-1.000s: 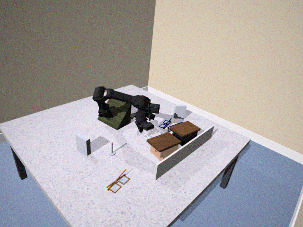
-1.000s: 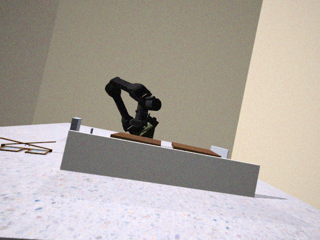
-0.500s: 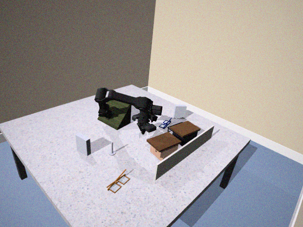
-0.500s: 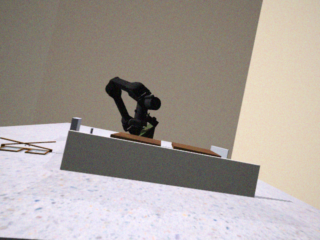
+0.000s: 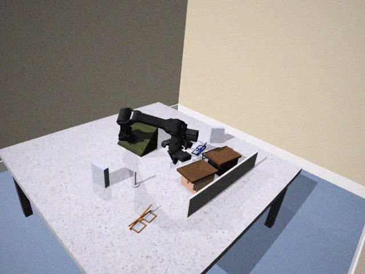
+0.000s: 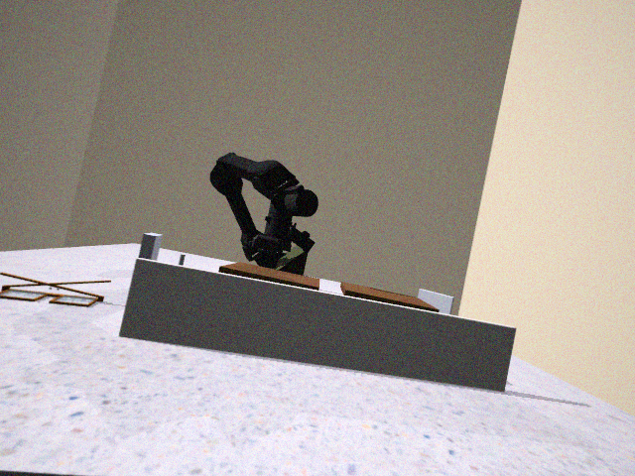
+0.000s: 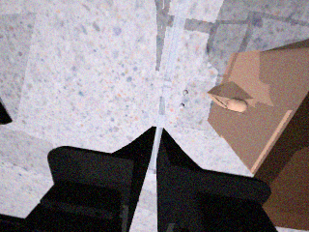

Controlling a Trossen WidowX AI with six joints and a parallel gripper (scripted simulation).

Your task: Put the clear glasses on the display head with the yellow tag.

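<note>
My gripper (image 5: 175, 161) (image 7: 156, 130) is shut on the clear glasses (image 5: 173, 165) (image 7: 170, 54), whose thin see-through bar runs between the fingertips in the wrist view. They are in the air beside the light-skinned head (image 5: 188, 183) (image 7: 237, 135), not on it. That head has a flat brown top (image 5: 197, 170) (image 6: 269, 277). The other head (image 5: 228, 167), dark with a brown top (image 6: 387, 297), stands behind it in the top view. No yellow tag can be made out. Much of the clear frame is too faint to trace.
A low grey wall (image 5: 223, 184) (image 6: 317, 327) stands along the heads. Blue glasses (image 5: 199, 149) lie near the dark head. Orange-brown glasses (image 5: 142, 218) (image 6: 73, 299) lie nearer the front. A thin post (image 5: 135, 178), white blocks (image 5: 99, 173) (image 5: 217, 135) and a green wedge (image 5: 141, 141) stand around the arm.
</note>
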